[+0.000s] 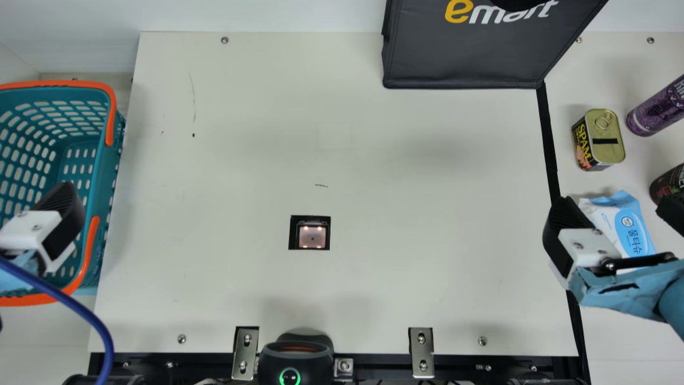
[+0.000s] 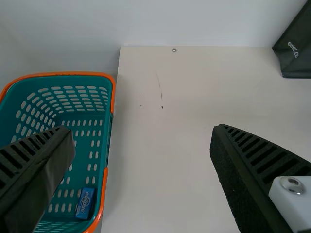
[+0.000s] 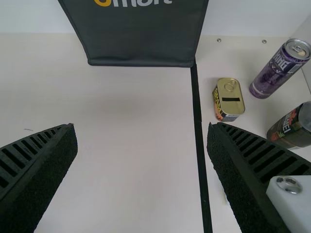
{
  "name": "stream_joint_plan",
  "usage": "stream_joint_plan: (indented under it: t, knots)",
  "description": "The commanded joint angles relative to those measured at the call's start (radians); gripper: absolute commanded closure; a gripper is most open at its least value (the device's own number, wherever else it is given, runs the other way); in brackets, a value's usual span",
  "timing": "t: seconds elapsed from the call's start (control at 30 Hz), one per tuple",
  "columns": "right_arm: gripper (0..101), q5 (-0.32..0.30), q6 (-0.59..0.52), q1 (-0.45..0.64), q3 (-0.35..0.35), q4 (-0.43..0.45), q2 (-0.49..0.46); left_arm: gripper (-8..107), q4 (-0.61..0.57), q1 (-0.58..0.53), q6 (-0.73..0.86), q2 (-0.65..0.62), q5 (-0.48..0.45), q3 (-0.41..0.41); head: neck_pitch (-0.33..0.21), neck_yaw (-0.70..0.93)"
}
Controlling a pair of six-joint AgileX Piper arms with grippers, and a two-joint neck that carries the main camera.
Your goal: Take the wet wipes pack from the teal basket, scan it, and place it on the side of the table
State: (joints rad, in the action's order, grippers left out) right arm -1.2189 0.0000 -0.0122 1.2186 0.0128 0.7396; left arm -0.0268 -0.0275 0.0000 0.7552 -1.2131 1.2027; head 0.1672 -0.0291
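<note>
The wet wipes pack (image 1: 625, 224) lies on the side strip of the counter (image 1: 401, 160), under the right gripper (image 3: 142, 127); in the main view it shows between the jaws. Those jaws stand wide apart and grip nothing. The left gripper (image 2: 141, 128) is at the teal basket (image 1: 102, 187), its jaws also spread and holding nothing. The pack seems delivered, so the right arm, already lifted clear, will likely stay still; whether it was scanned cannot be told.

The chief risk is at the right jaws. If they sink and swing sideways, a ribbed finger could snag the soft wrapper and drag it back over the black line (image 1: 549, 139), towards the scanner window (image 1: 312, 237) left of them. A push outward could drive the pack into the dark can (image 1: 670, 184) just past them, or a wide swing could reach the purple can (image 1: 657, 109) farther beyond; tall and round, it would probably tip and roll. The squat meat tin (image 1: 606, 140), beyond the same jaws, would more likely slide.

At the left jaws, a low exit could hook the orange handle (image 1: 88, 251) and tug the basket, as could the blue cable (image 1: 68, 305) crossing it. The small blue box (image 2: 85, 203) down inside, below those jaws, might be picked by mistake.
</note>
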Motion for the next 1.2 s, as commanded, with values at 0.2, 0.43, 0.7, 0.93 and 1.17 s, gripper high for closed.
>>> stream_joint_plan:
  t: [0.2, 0.43, 0.7, 0.93, 1.17]
  knots:
    - [6, 0.000, 0.000, 0.000, 0.000, 0.000, 0.000, 9, 0.000, 0.000, 0.000, 0.000, 0.000, 0.000, -0.029, 0.002]
    - [6, 0.000, 0.000, 0.000, 0.000, 0.000, 0.000, 9, 0.000, 0.000, 0.000, 0.000, 0.000, 0.000, -0.029, 0.002]
    - [6, 0.000, 0.000, 0.000, 0.000, 0.000, 0.000, 9, 0.000, 0.000, 0.000, 0.000, 0.000, 0.000, -0.029, 0.002]
    - [6, -0.001, 0.000, 0.000, 0.000, 0.000, 0.000, 9, 0.000, 0.000, 0.000, 0.000, 0.000, 0.000, -0.029, 0.002]
    - [6, -0.001, 0.000, 0.000, 0.000, 0.000, 0.000, 9, 0.000, 0.000, 0.000, 0.000, 0.000, 0.000, -0.029, 0.002]
